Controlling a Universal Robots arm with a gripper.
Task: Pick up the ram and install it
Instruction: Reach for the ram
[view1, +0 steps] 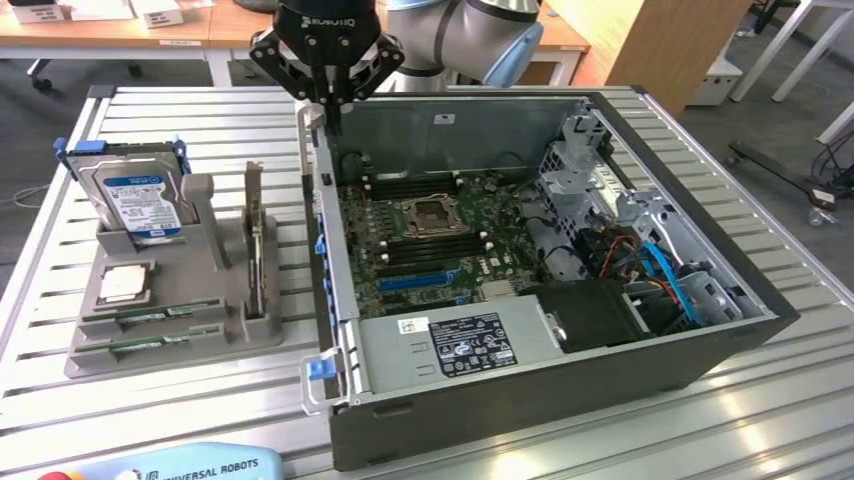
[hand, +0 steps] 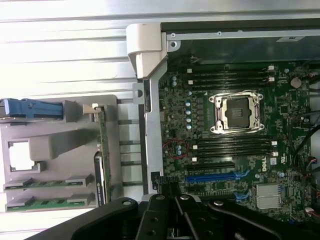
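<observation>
Slatted metal table (view1: 761, 410), thin green ram (view1: 150, 317) racked

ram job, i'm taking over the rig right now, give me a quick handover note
Tool: shut, holding nothing, above the open case's edge on the tray side.
Ram: two ram sticks lie in the grey tray at the exterior view's left.
Memory slots beside the processor socket look empty.
Done: nothing yet.
Left: the whole pick-up and install.

Silver-grey arm (view1: 454, 22) w/ blue joint cap, black jaws, white lettering
</observation>
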